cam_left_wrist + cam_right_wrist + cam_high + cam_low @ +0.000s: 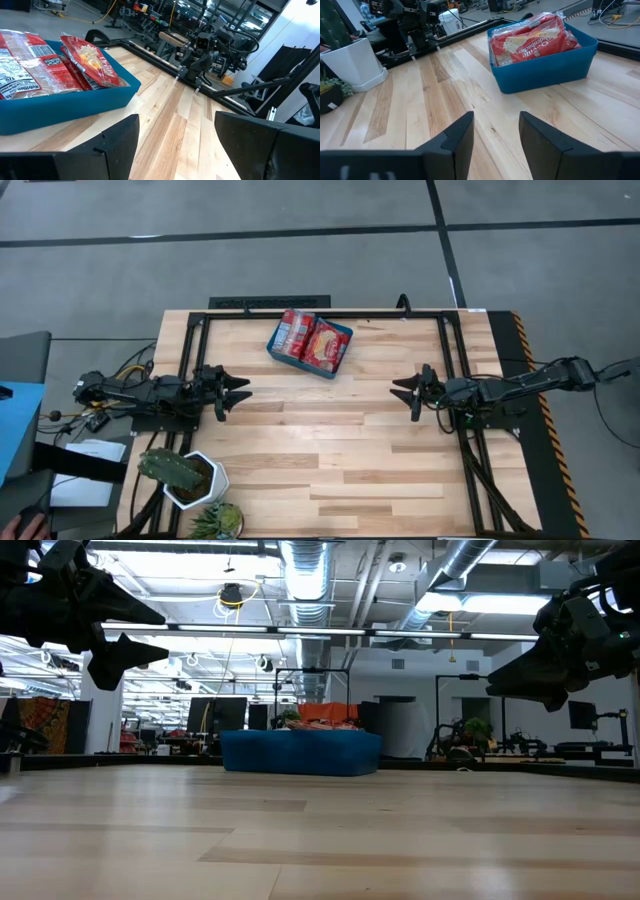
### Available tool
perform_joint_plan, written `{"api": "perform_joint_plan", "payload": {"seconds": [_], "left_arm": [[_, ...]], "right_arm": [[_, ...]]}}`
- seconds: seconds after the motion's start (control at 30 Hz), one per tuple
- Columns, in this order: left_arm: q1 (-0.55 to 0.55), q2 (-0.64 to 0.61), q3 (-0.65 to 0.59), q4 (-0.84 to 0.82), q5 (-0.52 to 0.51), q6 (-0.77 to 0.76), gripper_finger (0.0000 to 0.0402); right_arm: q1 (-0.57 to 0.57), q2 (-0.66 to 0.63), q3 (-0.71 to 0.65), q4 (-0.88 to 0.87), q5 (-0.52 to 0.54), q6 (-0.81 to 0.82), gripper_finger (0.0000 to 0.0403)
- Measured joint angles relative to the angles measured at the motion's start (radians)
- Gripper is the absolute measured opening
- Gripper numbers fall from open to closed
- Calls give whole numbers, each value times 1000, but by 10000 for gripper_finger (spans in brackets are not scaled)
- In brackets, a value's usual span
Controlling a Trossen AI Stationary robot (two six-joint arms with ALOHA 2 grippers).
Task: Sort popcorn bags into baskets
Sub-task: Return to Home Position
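The teal-blue basket stands on the table's far middle part, filled with red popcorn bags. The bags lie stacked and leaning inside it; the right wrist view shows them rising above the rim. My left gripper hovers open over the table's left side, pointing right, holding nothing. My right gripper hovers open over the right side, pointing left, also holding nothing. Both are well short of the basket.
A white pot with a cactus and a small spiky plant stand at the near left corner. A black frame runs around the table's far and side edges. Bare wood lies between and in front of the grippers.
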Motion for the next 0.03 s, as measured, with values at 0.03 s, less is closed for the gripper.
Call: {"api": "perform_joint_plan", "payload": {"seconds": [0.03], "left_arm": [[0,0,0,0,0,0,250]], "right_arm": [[0,0,0,0,0,0,181]]}}
